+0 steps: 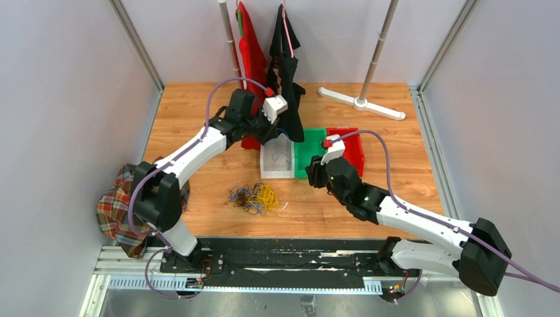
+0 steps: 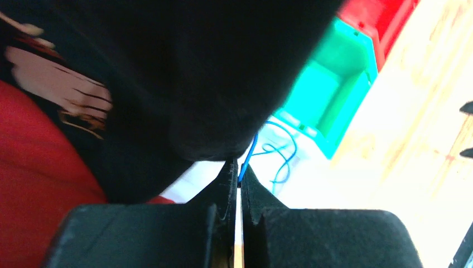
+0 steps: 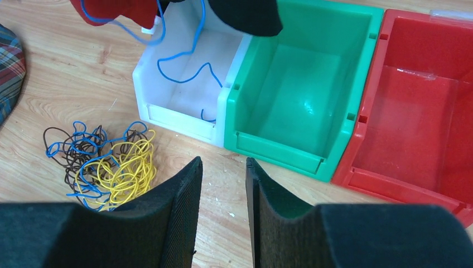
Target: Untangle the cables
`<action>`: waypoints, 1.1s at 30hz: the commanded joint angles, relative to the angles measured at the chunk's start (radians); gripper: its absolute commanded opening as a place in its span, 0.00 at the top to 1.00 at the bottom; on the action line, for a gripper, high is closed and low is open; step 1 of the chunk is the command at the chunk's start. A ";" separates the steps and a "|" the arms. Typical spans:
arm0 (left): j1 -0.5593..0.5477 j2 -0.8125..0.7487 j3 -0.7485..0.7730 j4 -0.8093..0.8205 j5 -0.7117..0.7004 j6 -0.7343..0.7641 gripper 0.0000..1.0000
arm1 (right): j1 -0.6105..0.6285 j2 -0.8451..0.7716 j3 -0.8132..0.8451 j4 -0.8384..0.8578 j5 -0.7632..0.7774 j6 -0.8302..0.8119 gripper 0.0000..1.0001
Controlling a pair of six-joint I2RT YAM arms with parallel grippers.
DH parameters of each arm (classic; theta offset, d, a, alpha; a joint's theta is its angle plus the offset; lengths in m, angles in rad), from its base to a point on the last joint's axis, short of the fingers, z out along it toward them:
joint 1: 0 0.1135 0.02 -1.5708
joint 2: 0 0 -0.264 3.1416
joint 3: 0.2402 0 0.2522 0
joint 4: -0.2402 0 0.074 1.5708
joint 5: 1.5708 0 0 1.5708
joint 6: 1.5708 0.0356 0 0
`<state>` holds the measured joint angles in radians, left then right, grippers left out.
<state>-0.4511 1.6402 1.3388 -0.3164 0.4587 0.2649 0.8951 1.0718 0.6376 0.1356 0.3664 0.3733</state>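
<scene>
Top external: left arm [image 1: 198, 145] reaches over white bin [image 1: 277, 176], likely to deposit separated strand. Cable tangle [image 1: 254, 198], blue, yellow and brown, lies on table [image 1: 370, 132] between arms, near bins.

Left wrist: left gripper [image 2: 239, 167] pinched tight on blue cable [image 2: 252, 149]. Strand trails down into white bin. Black garment [image 2: 195, 67] crowds view.

Right wrist: right gripper [image 3: 223, 167] empty, jaws narrowly apart, above table facing tangle, green bin [image 3: 279, 153] and red bin [image 3: 390, 184]. Probably readying next pick.

No labels or legible writing.
</scene>
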 commanded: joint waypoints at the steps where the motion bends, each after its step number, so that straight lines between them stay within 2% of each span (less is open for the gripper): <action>1: -0.058 0.008 -0.077 0.027 -0.047 0.050 1.00 | -0.014 -0.019 -0.005 -0.020 0.019 -0.007 0.65; 4: -0.078 0.025 -0.098 0.046 -0.057 0.038 0.99 | -0.015 -0.031 -0.007 -0.031 0.021 -0.006 0.63; 7: -0.086 0.053 -0.097 0.056 -0.068 0.026 0.99 | -0.013 -0.051 -0.016 -0.038 0.024 0.001 0.57; 12: -0.087 0.089 -0.080 0.047 -0.073 0.021 0.95 | -0.013 -0.064 -0.019 -0.052 0.030 0.001 0.57; 13: -0.088 0.091 -0.079 0.044 -0.072 0.022 0.85 | -0.014 -0.066 -0.019 -0.054 0.031 0.000 0.56; 14: -0.091 0.092 -0.076 0.036 -0.077 0.027 0.67 | -0.016 -0.067 -0.016 -0.056 0.030 -0.001 0.56; 15: -0.095 0.092 -0.068 0.021 -0.083 0.037 0.55 | -0.016 -0.067 -0.015 -0.058 0.032 -0.003 0.55; 16: -0.095 0.093 -0.055 -0.002 -0.086 0.052 0.50 | -0.015 -0.067 -0.011 -0.062 0.034 -0.006 0.54; 19: -0.095 0.085 -0.010 -0.060 -0.127 0.084 0.40 | -0.016 -0.068 -0.004 -0.075 0.047 -0.009 0.52; 22: -0.095 0.070 0.023 -0.116 -0.147 0.121 0.35 | -0.016 -0.069 -0.003 -0.075 0.050 -0.011 0.53; 28: -0.094 0.042 0.120 -0.374 -0.065 0.178 0.14 | -0.016 -0.061 0.000 -0.073 0.010 -0.015 0.55; 31: -0.091 -0.024 0.079 -0.499 0.004 0.262 0.12 | -0.011 -0.047 -0.004 -0.076 -0.044 -0.010 0.55; 33: -0.083 -0.100 -0.019 -0.554 0.063 0.336 0.11 | -0.003 -0.033 -0.008 -0.077 -0.067 -0.005 0.54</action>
<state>-0.5400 1.6791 1.4143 -0.6682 0.3981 0.4572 0.8951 1.0229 0.6292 0.0753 0.3546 0.3698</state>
